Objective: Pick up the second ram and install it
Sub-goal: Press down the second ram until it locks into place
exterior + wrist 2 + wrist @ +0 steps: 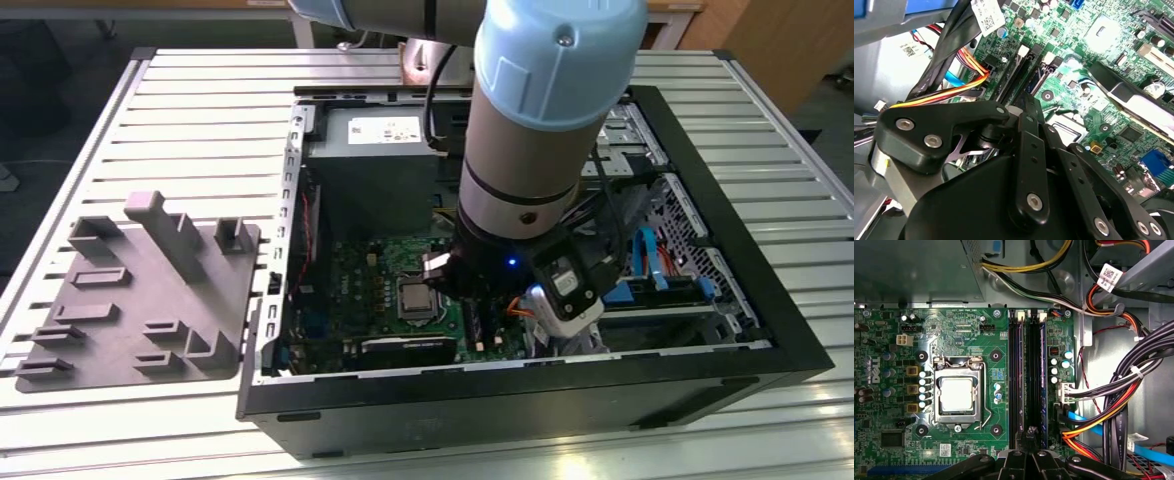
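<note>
First wrist view: end effector [1026,460] low over the motherboard slots [1026,380]; fingers shut.
Second ram [1042,385] looks seated in its slot; holder tray [140,300] on the table [200,100] stands empty; judged near done.

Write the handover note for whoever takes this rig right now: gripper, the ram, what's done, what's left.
Gripper: down inside the open PC case, directly over the memory slots on the motherboard. It is shut.
Ram: a dark-blue stick stands edge-up in the slot row, beside the gripper's tip. I can't tell whether it is the second ram or whether it is fully seated.
Grey holder tray: outside the case, on the exterior view's left.
Done: the arm is at the slots.
Left: installation not confirmed.
</note>
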Controlling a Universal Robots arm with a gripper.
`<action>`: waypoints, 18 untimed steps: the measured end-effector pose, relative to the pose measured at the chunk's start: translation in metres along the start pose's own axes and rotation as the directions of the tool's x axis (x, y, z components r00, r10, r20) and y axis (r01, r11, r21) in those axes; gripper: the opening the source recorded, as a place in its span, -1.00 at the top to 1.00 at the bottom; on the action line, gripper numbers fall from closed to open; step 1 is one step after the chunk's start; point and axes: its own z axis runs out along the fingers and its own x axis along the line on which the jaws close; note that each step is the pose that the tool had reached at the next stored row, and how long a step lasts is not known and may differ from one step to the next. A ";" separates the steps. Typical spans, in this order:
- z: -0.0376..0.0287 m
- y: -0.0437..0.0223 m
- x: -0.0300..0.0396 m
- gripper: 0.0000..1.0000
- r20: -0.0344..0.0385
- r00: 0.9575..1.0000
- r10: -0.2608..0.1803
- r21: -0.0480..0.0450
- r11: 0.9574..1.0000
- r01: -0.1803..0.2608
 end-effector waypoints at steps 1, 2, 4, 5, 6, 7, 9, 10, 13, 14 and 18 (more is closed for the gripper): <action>0.0000 0.0000 0.0000 0.79 0.000 1.000 0.000 0.000 1.000 0.000; 0.0000 0.0000 0.0000 0.79 0.000 1.000 0.000 0.000 1.000 0.000; 0.0003 0.0000 0.0000 0.79 0.000 1.000 0.000 0.000 1.000 0.000; 0.0009 0.0000 0.0000 0.79 0.000 1.000 0.000 0.000 1.000 0.000; 0.0015 0.0000 0.0000 0.79 0.000 1.000 0.000 0.000 1.000 0.000; 0.0020 0.0000 0.0000 0.79 0.000 1.000 0.000 0.000 1.000 0.000; 0.0032 -0.0001 0.0001 0.79 0.000 1.000 0.000 0.000 1.000 0.000; 0.0038 -0.0001 0.0001 0.79 0.000 1.000 0.000 0.000 1.000 0.000; 0.0048 -0.0002 0.0001 0.79 0.000 1.000 0.000 0.000 1.000 0.000; 0.0050 -0.0002 0.0001 0.79 0.000 1.000 0.000 0.000 1.000 0.000; 0.0075 -0.0003 0.0002 0.79 0.000 1.000 0.000 0.000 1.000 0.000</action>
